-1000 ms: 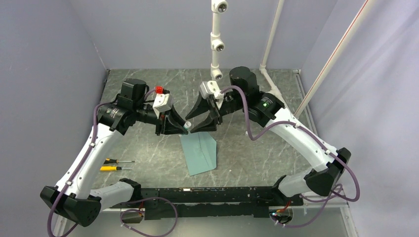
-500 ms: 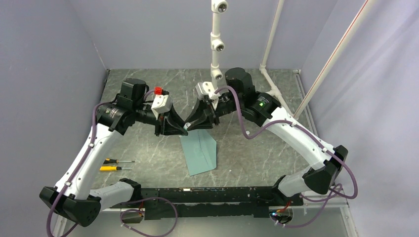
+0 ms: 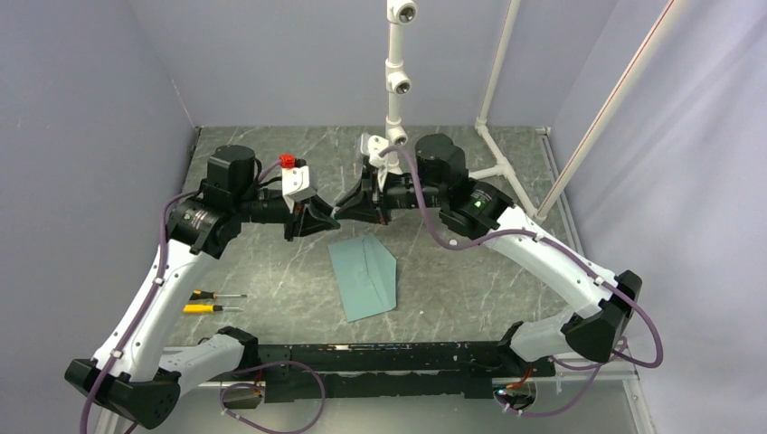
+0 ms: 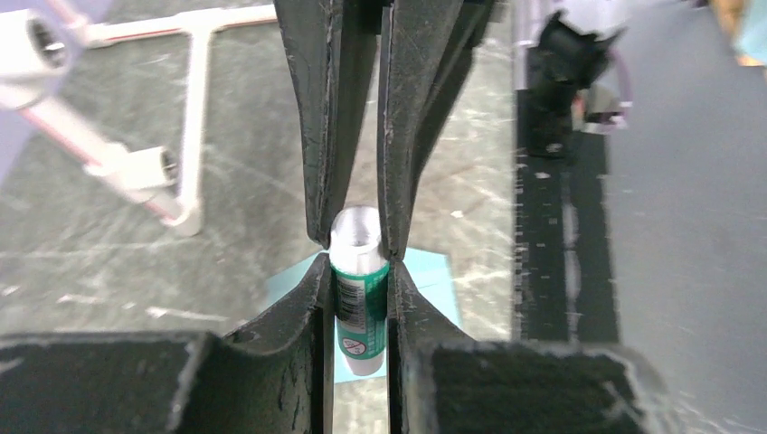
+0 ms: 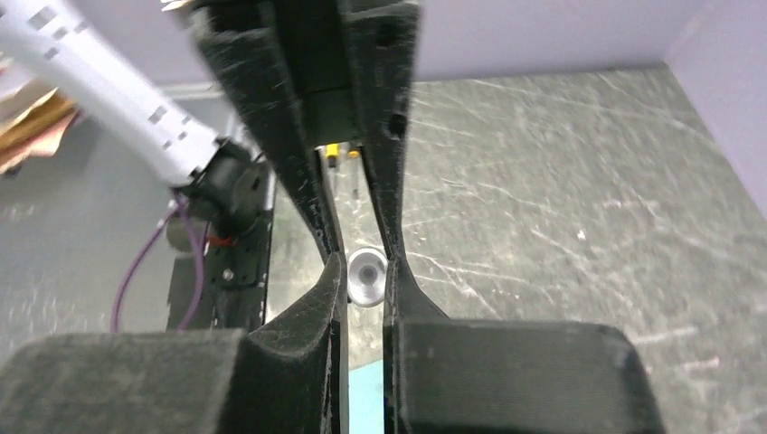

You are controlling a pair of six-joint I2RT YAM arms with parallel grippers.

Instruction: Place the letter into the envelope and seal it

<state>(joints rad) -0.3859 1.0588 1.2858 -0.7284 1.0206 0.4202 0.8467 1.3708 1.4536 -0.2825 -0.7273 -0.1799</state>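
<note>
Two tips meet: the left gripper (image 4: 357,267) clamps a green-labelled white plastic glue stick (image 4: 359,307), its cap pointing into the right gripper (image 5: 364,264), whose own hold cannot be told.

We saw a dark marbled table (image 3: 271,271) boxed in by plain lavender walls (image 3: 90,108). A white pipe frame (image 3: 395,81) stood at the back, and a pale pole (image 3: 615,99) leaned on the right. Lighting was pretty soft and even.

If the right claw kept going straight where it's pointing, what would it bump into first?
The glue stick held by the left gripper: its round end sits just ahead, between the fingers of the right gripper. Whether they touch it is unclear.
</note>
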